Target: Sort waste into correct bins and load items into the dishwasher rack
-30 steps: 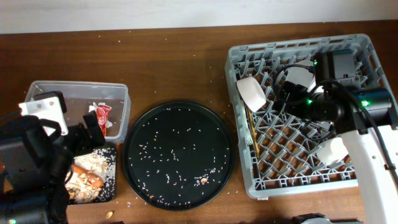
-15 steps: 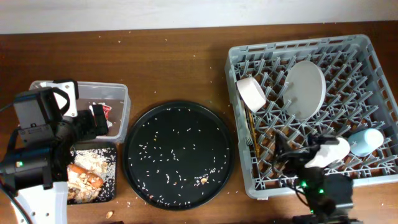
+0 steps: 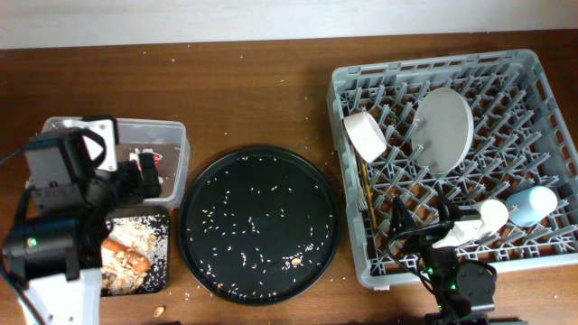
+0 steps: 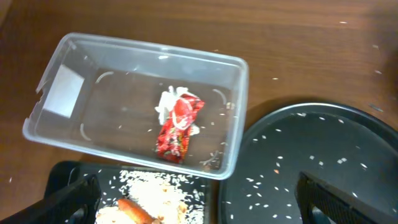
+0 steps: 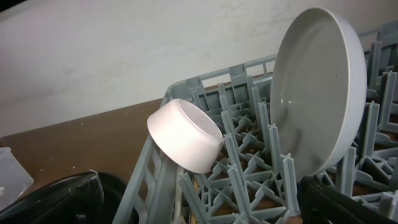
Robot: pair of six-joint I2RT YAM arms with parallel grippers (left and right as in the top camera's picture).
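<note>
Both hands are seen empty and spread wide. The left hand (image 4: 199, 186) is held above the near wall of the clear tub (image 4: 239, 118), and its two dark fingers (image 4: 68, 202) show at the bottom corners of the left wrist view with nothing between them. Inside the tub the red wrapper (image 4: 179, 127) is laid against the crumpled white tissue (image 4: 166, 104), and a white label (image 4: 62, 93) is seen at one end. Just beside the tub, the flat black tray (image 3: 163, 275) is filled with rice and brownish scraps (image 3: 122, 236), with an orange carrot piece (image 3: 126, 257) among them. The round black tray (image 3: 262, 151) is set between the bins and the dishwasher rack (image 3: 542, 72), and scattered rice grains (image 3: 244, 217) are left on it. The right hand (image 3: 423, 218) is held over the near part of the rack, close to the white cup (image 3: 486, 219), which is laid on its side beside the light-blue cup (image 3: 533, 202). The plate (image 3: 442, 131) is stood on edge among the pegs. The small white bowl (image 3: 366, 135) is tipped at the rack wall nearest the round tray, and the wooden chopstick (image 3: 364, 185) is laid along that wall. Everything is carried on a brown wooden surface (image 3: 244, 90).
</note>
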